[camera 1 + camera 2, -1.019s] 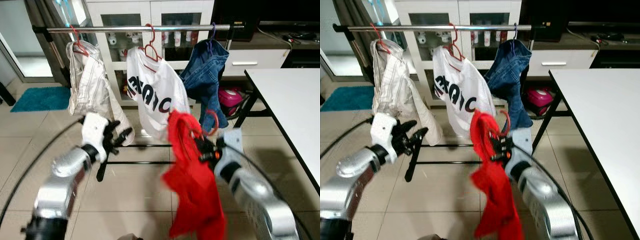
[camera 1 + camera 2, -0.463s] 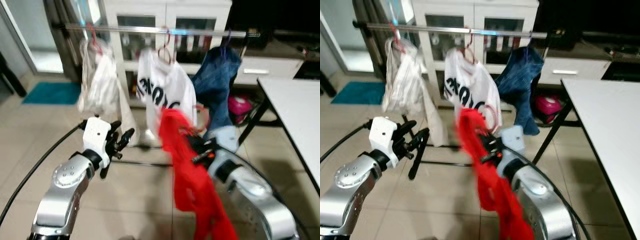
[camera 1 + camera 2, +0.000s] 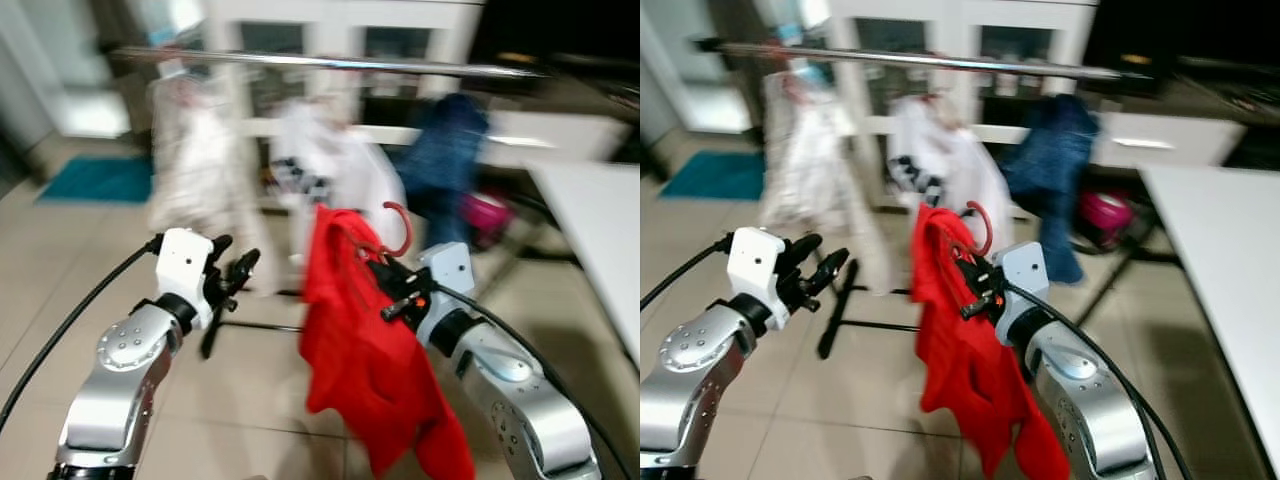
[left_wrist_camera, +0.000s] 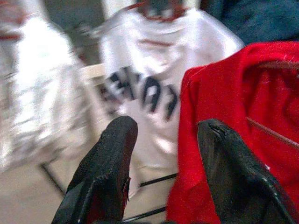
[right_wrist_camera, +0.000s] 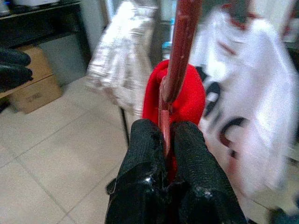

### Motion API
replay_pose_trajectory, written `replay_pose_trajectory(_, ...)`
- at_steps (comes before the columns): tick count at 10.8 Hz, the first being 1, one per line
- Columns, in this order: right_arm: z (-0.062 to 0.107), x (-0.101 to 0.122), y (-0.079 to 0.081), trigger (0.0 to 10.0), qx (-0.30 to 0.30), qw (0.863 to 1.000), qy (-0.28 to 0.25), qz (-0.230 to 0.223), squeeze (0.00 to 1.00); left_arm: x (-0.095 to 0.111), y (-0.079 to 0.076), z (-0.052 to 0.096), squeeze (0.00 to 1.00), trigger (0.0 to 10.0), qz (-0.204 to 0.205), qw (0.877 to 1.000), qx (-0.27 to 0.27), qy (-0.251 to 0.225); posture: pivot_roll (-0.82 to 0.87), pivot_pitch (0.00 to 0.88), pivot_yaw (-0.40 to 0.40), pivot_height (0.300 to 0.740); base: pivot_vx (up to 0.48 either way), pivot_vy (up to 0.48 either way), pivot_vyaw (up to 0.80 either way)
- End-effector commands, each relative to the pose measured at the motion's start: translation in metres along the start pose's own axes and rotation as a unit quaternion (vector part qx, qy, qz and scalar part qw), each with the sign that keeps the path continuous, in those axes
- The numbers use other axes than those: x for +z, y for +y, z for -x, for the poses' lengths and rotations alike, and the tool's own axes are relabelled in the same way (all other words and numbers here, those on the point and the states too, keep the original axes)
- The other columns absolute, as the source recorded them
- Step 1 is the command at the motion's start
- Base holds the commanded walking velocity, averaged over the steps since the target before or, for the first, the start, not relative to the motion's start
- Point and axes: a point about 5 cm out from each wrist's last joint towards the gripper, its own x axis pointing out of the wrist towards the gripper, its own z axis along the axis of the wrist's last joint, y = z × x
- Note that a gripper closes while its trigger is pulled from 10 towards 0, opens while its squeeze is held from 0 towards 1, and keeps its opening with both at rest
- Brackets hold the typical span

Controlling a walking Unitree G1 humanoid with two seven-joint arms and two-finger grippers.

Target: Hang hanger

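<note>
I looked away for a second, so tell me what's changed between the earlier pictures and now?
The camera has swung, so the whole scene shifted and blurred. The right gripper has raised the red hanger with its red garment a little higher, nearer the rail. It stays shut on the hanger. The left gripper stays open and empty. The three garments already hung remain on the rail.

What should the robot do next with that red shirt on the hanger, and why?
Probably lift it toward the rail. The right end effector is shut on the red hanger, whose hook sits well below the rail, with the red shirt dangling. The left end effector is open and holds nothing.
</note>
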Motion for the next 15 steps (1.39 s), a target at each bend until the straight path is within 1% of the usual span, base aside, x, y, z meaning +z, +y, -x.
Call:
replay_pose_trajectory(1,0.0014,0.0080,-0.0004,10.0,-0.002,1.000,-0.021,0.012,0.00,0.0055,-0.0026,-0.0013,0.00,10.0,-0.003,1.000,-0.004,-0.010,-0.05,0.000,0.033,0.740,0.349,0.000,0.79)
replay_pose_trajectory(4,-0.0005,0.0080,0.0004,10.0,-0.007,0.999,-0.024,0.021,0.00,0.0060,-0.0017,-0.0002,0.00,10.0,-0.013,1.000,-0.010,-0.006,-0.04,0.000,0.038,0.740,0.345,0.000,0.00)
replay_pose_trajectory(8,-0.0041,0.0108,0.0021,10.0,-0.005,0.999,-0.027,0.046,0.00,0.0066,-0.0026,0.0001,0.00,10.0,-0.014,1.000,-0.015,-0.004,-0.03,0.000,0.041,0.740,0.349,0.000,0.00)
replay_pose_trajectory(11,-0.0061,0.0114,-0.0013,10.0,-0.018,0.998,-0.032,0.045,0.00,0.0077,-0.0024,-0.0018,0.00,10.0,-0.016,1.000,-0.013,-0.005,-0.04,0.000,0.038,0.740,0.347,0.000,0.00)
replay_pose_trajectory(13,-0.0064,0.0156,-0.0049,10.0,-0.025,0.997,-0.039,0.066,0.00,0.0072,-0.0040,-0.0024,0.00,10.0,-0.014,1.000,-0.015,-0.005,-0.04,0.000,0.032,0.740,0.349,0.000,0.00)
replay_pose_trajectory(15,-0.0079,0.0170,-0.0071,10.0,-0.027,0.995,-0.034,0.087,0.00,0.0067,-0.0047,-0.0022,0.00,10.0,-0.014,1.000,-0.016,-0.004,-0.03,0.000,0.029,0.740,0.349,0.000,0.00)
